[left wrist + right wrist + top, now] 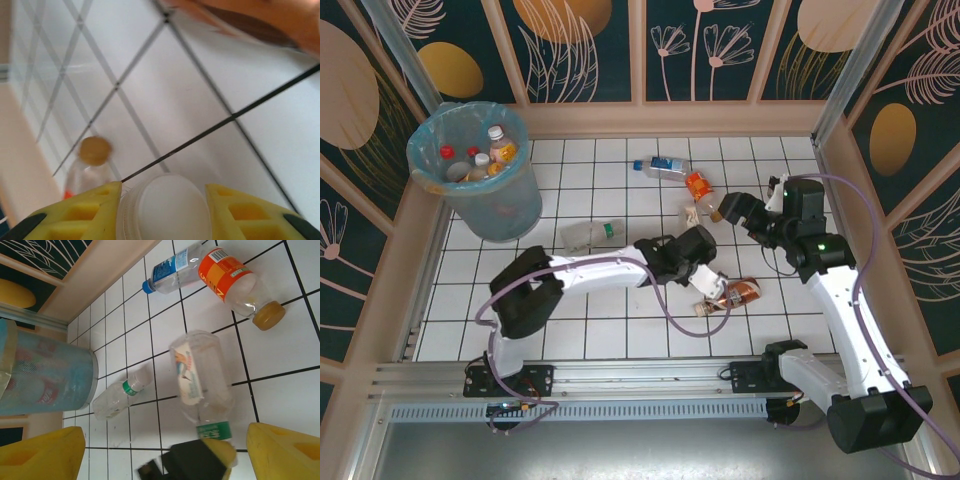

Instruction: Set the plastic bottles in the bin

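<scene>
The brown-labelled bottle [738,293] lies on its side on the tiled floor [570,300]. Its long axis runs from the neck near my left gripper [708,280] out to the right of my jaws and a little beyond them. In my left wrist view the white cap [172,212] of a clear bottle with a green neck band fills the gap in my left gripper [164,186]. Both yellow pads [100,210] look pressed against it, so I judge my left jaws to be grasping that clear bottle by the cap end. I cannot tell how firm the grip is.

My right gripper [165,430] hangs released, jaws spread wide. The clear bottle with the green neck band [200,380] lies lengthwise straight ahead of them, neck towards me. Past it lie an orange-labelled bottle [232,280] and a blue-labelled bottle [170,272]. A smaller clear bottle [115,400] lies off to the left.

The bin [425,150] stands well apart from both pairs of jaws, far to their left and beyond. My left arm is the nearer one to it, so the carry should be its job. Inside its blue bag several bottles [480,160] already stand or lean, their caps showing. I judge the task partly done, with five bottles on the floor.
</scene>
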Tool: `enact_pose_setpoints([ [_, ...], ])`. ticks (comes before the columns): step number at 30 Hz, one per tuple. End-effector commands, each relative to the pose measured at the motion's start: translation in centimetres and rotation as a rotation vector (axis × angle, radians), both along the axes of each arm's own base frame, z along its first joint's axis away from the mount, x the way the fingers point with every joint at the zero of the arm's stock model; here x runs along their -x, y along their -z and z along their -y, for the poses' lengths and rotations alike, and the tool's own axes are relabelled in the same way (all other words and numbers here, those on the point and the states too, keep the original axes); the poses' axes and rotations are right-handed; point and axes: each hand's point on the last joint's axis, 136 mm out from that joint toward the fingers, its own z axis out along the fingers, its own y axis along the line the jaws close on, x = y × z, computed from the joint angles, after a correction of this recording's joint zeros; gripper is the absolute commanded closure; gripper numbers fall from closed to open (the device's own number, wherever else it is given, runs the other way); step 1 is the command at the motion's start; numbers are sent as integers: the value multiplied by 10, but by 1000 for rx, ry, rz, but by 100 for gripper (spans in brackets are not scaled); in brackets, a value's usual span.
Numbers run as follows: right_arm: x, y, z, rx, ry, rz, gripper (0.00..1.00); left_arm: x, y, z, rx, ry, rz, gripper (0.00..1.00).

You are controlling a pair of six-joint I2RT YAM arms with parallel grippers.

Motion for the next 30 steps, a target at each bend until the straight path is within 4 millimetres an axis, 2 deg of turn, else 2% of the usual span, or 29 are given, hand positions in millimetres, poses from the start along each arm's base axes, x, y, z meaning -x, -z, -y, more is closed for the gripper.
enact_pose_setpoints([
  [1, -12, -45, -7, -47, -8, 114, 17, -21, -116, 2, 314, -95, 9, 80],
  [3, -17, -72, -15, -55, -23, 177, 17, -35, -163, -12, 466, -183, -2, 85],
  [4, -20, -88, -19, -55, -28, 214, 18, -41, -195, -25, 560, -232, 1, 92],
  [5, -23, -100, -22, -50, -27, 242, 18, -50, -216, -37, 636, -283, -2, 99],
  [7, -29, -134, -38, -43, -38, 315, 19, -69, -258, -69, 807, -407, -10, 100],
  [8, -30, -148, -48, -41, -52, 348, 19, -76, -273, -86, 869, -463, -16, 100],
  [10, -32, -183, -86, -39, -136, 423, 20, -92, -303, -126, 985, -594, 0, 100],
  [12, -33, -205, -127, -38, -242, 475, 20, -102, -332, -167, 1101, -698, 18, 100],
  [13, -34, -214, -148, -41, -299, 499, 19, -106, -350, -191, 1177, -748, 22, 100],
  [15, -41, -219, -184, -44, -382, 520, 19, -113, -378, -236, 1316, -836, 18, 100],
  [18, -51, -226, -232, -48, -466, 572, 20, -121, -397, -300, 1446, -988, 63, 100],
  [22, -53, -228, -298, -32, -577, 650, 19, -133, -404, -370, 1552, -1174, 115, 100],
  [26, -64, -204, -350, -62, -642, 620, 20, -144, -405, -432, 1651, -1295, 127, 100],
  [30, -65, -178, -394, -132, -689, 573, 20, -165, -392, -483, 1693, -1409, 119, 100],
])
